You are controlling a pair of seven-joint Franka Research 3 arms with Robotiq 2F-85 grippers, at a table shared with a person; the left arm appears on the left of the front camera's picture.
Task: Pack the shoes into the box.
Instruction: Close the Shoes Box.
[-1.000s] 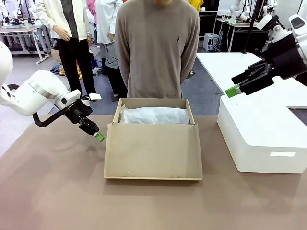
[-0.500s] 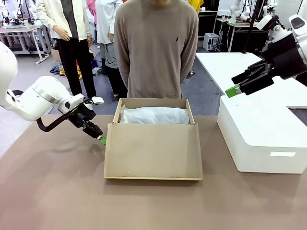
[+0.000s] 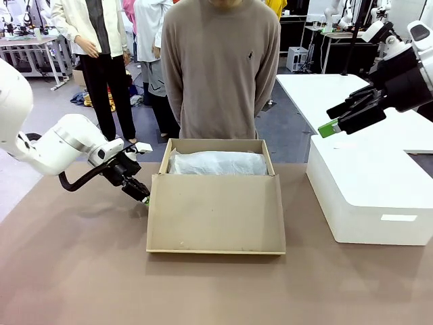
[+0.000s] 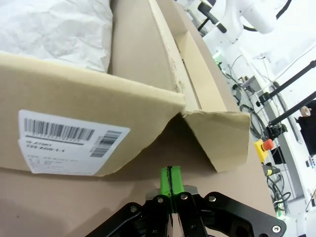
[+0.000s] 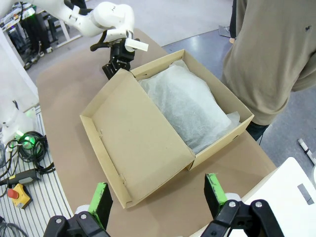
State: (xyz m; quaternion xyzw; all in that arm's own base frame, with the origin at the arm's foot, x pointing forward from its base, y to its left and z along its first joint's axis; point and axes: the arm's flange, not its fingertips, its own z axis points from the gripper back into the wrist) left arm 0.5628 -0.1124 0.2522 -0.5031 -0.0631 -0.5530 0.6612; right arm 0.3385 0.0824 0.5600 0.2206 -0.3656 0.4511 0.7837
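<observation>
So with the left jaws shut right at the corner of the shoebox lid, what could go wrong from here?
1. The left gripper, jaws shut, sits at the lid flap corner; pushing on could crumple the flap's side tab or slide the shoebox instead of lifting the flap.
2. The tissue paper bulges high in the box, so a closing lid might catch on it.
3. The right gripper hangs open over the white box, too far to steady anything.
</observation>
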